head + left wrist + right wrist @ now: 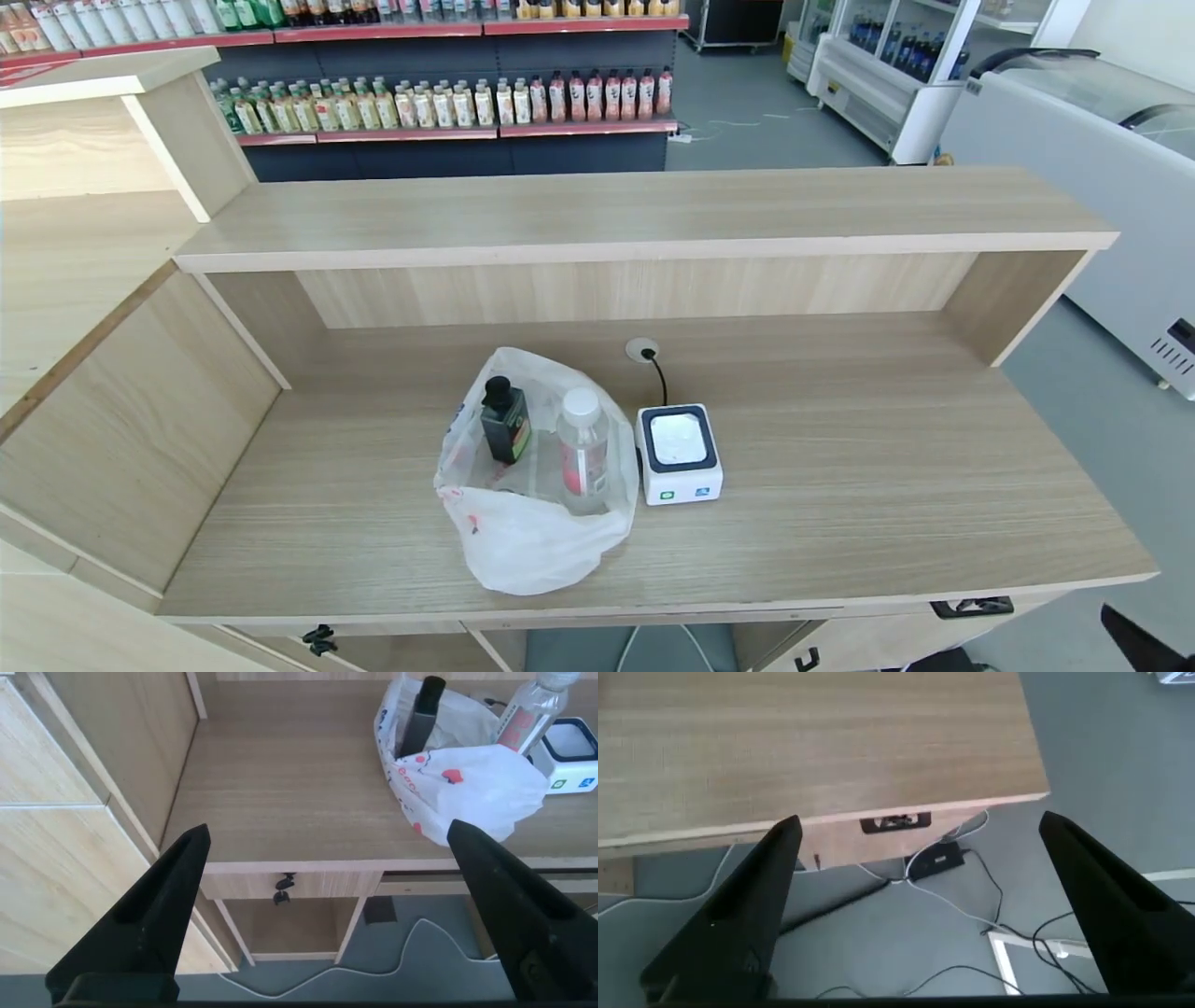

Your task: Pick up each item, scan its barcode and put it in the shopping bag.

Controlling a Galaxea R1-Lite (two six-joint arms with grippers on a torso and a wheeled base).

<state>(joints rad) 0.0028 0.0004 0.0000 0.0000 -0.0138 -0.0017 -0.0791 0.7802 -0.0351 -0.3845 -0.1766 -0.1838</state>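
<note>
Left gripper [327,833] and right gripper [920,819] hang spread and empty, off the near edge of the wooden worktop [840,467]. One white shopping bag [523,537] on it holds two standing bottles: a dark bottle [505,425] and a clear bottle [583,453] with a white cap. One scanner [679,455] sits just beside the bag. Two stocked shelves [448,105] and glass-topped freezers [1074,121] line the shop behind.

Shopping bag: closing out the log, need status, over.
Left pincer and right pincer open, empty, short of the counter. Shopping bag holds dark bottle and clear bottle, both upright. Scanner beside the bag.
</note>
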